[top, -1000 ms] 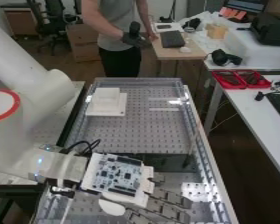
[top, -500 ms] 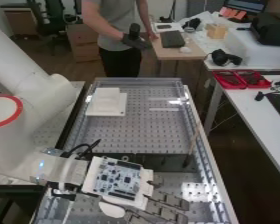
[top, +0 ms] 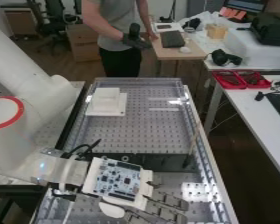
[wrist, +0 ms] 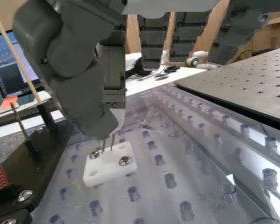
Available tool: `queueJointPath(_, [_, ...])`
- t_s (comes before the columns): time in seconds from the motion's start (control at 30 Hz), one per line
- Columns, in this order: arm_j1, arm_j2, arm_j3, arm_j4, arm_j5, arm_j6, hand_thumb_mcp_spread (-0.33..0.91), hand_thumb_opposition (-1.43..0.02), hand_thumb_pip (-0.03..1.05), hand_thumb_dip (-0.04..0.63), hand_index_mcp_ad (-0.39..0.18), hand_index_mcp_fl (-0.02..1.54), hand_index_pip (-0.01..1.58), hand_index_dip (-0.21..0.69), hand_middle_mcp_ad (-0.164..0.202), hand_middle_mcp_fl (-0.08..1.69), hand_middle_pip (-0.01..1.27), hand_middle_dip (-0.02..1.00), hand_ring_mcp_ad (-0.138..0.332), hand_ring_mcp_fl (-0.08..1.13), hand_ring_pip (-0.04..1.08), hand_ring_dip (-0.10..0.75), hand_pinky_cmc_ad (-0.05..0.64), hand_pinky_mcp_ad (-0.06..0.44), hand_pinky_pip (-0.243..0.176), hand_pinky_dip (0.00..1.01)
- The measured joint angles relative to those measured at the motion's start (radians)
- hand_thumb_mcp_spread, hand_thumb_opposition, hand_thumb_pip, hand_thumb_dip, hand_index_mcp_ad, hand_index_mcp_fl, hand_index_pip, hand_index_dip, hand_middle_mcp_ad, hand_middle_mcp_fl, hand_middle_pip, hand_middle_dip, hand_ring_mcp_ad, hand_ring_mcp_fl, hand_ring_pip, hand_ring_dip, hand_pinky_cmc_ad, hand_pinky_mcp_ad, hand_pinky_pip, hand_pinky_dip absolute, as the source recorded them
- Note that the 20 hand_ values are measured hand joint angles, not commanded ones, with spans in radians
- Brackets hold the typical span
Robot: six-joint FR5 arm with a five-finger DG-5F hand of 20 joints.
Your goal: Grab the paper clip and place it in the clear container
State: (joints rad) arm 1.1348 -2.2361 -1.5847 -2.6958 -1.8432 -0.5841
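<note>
The hand reaches over the near part of the bench in the high view, its palm under a circuit board. In the wrist view the hand has its thumb and one finger brought together at their tips, while its other fingers hang straighter behind. Two thin metal legs of the paper clip stick out below those tips, pinched there, with the rest of the clip covered. They end right at a small white block with screws in it; whether they touch it, I cannot tell. I cannot make out the clear container for certain.
A stepped white block stands at the bench's far left. Clear panels edge the perforated bench. A dark bar with thin upright rods lies beside the small block. Red trays sit on the right-hand table.
The arm and hand have shifted slightly towards the near end of the bench, mostly in the first half second. Little differs in the last half second.
</note>
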Motion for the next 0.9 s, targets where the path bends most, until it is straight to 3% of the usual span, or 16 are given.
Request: queueJointPath(0.9, [0.000,0.004,-0.018,0.013,0.015,0.016,0.47,-0.86,0.76,0.302,-0.155,0.24,1.53,0.126,0.061,0.04,0.14,0.19,0.087,0.00,0.09,0.073,0.251,0.211,-0.059,0.19])
